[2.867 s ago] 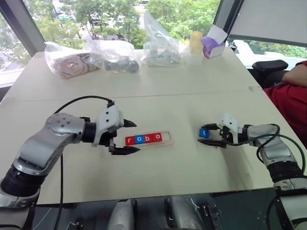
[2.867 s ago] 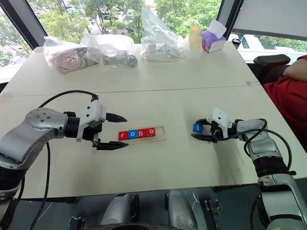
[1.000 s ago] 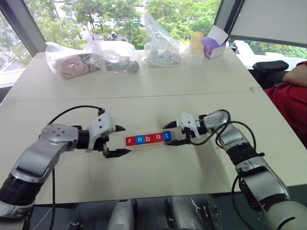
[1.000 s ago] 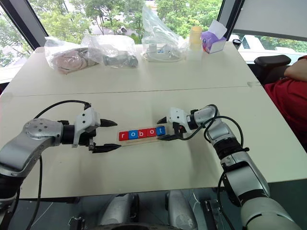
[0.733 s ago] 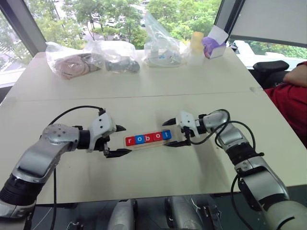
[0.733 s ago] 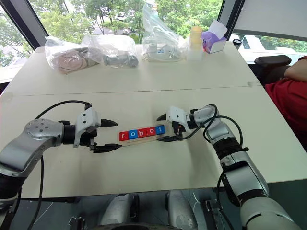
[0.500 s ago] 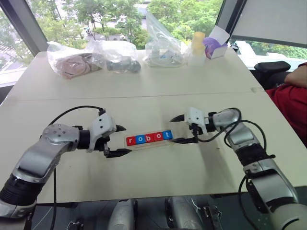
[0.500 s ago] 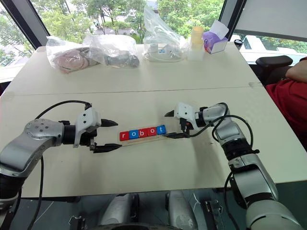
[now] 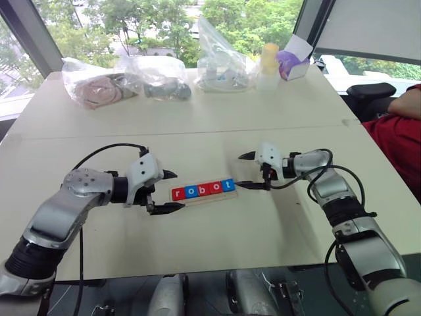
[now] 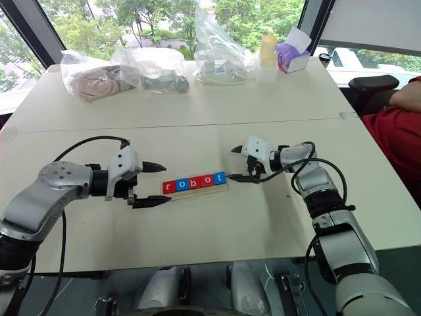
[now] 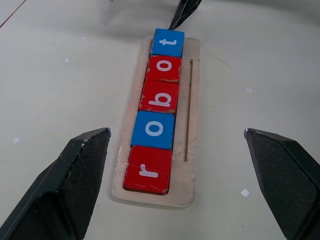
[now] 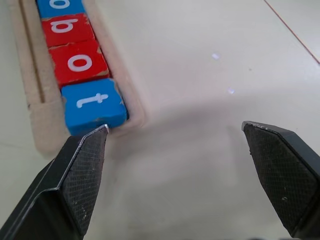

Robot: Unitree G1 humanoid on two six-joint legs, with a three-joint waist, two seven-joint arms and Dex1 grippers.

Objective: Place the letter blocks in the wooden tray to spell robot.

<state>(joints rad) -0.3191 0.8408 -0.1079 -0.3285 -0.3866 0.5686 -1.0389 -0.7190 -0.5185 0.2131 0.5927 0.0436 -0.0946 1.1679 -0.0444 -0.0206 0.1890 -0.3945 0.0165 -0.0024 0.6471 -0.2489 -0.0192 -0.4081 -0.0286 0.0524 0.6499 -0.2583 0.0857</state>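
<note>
Head views: all five letter blocks (image 9: 202, 189) sit on the wooden tray (image 9: 230, 195) mid-bench, reading r-o-b-o-t. Best now, I judge, to draw both arms away level without nudging the tray. Right gripper (image 9: 250, 170) by the t end, left gripper (image 9: 168, 191) by the r end; both jaws wide, empty.

Left wrist view: row seated flush except the t, raised on the tray's end rim.

Right wrist view: t block (image 12: 94, 104) just beside one fingertip.

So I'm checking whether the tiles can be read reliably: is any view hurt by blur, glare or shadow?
Left wrist view: all five red and blue square letter tiles on the long light-wood tray are sharp, and only the near fingertips look soft. Right wrist view: the blue t tile is slightly soft, with a faint shadow beside the tray. Head views: bright windows behind, but the letters stay readable.
</note>
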